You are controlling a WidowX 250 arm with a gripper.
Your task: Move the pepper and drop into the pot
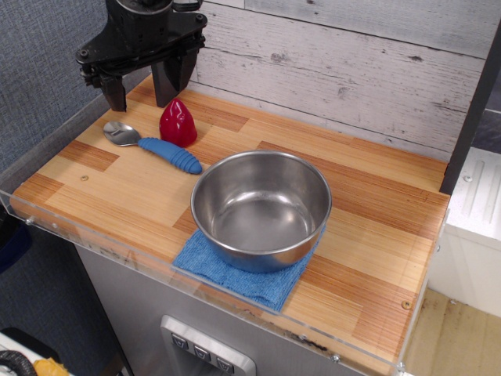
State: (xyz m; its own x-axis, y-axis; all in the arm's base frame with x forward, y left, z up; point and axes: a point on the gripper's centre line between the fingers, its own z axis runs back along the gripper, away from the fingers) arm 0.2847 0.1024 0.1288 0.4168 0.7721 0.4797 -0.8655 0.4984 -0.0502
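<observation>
The red toy pepper (178, 123) stands on the wooden counter at the back left, tip up. The black gripper (141, 95) hangs just above and behind it, open and empty, its two fingers spread with the right finger (169, 88) close over the pepper. The pot (261, 207) is a shiny steel bowl, empty, standing near the front middle on a blue cloth (243, 272), to the right and in front of the pepper.
A metal spoon with a blue handle (155, 145) lies just in front of the pepper. A clear plastic rim (94, 239) edges the counter. A whitewashed plank wall (352, 70) stands behind. A dark post (473, 102) rises at the right.
</observation>
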